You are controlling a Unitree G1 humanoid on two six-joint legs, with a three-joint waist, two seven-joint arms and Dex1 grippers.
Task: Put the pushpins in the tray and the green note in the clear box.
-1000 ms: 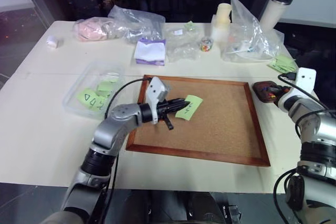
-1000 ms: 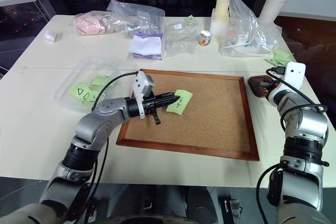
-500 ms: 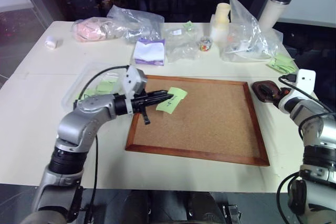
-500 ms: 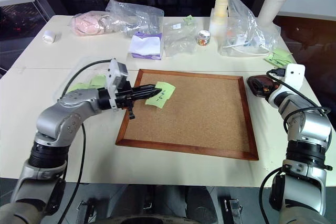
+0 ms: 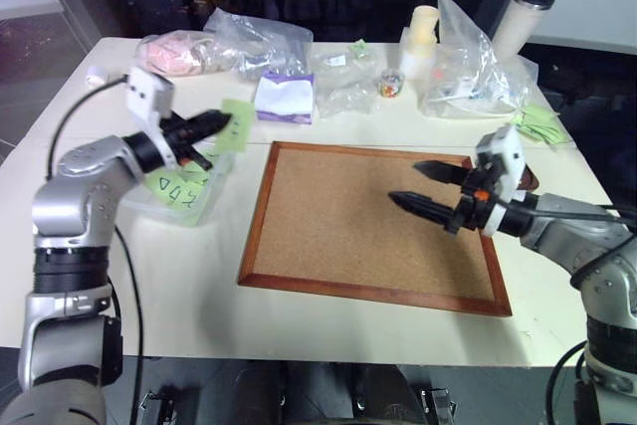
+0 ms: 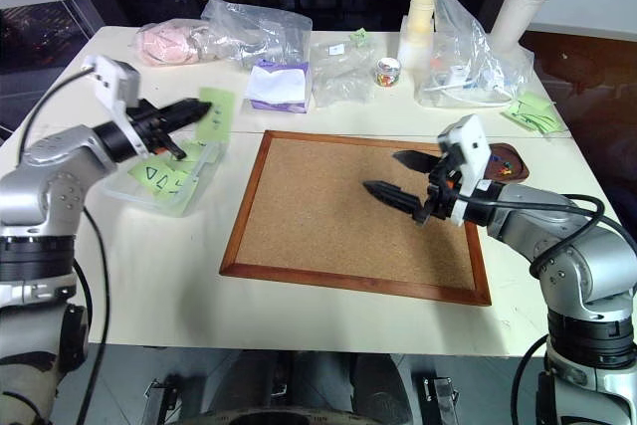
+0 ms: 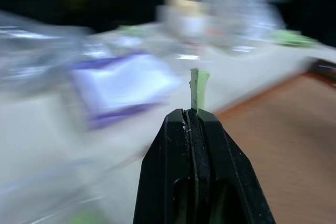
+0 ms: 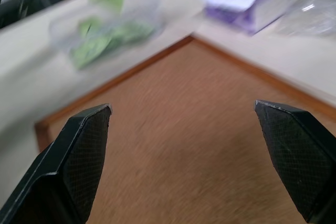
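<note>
While the left gripper [image 5: 221, 123] hangs above the clear box [image 5: 149, 161], its two black fingers are clenched flat on one edge of the green note [image 5: 237, 124], which hangs in the air past the fingertips, over the box's end nearest the corkboard [image 5: 378, 221]. In the left wrist view the note [image 7: 198, 88] appears edge-on, rising from between the pressed-together fingers [image 7: 220, 161].

The clear box sits on the white table [image 5: 149, 276] just beside the corkboard's left frame, apart from it. Inside lie other green notes [image 5: 177, 189], some marked with triangle scribbles.

The right gripper [image 5: 416, 185] is held above the corkboard's right half, jaws released and spread wide, with nothing between them. In the right wrist view, its fingers [image 8: 73, 161] stand far apart over bare cork.

The tray [image 6: 505, 161] lies on the table just off the corkboard's right frame, largely hidden behind the right wrist; small coloured specks show in it, too small to identify.

Beyond the corkboard's far edge lie a purple-and-white packet [image 5: 286, 97] and crinkled plastic bags [image 5: 261, 42].
</note>
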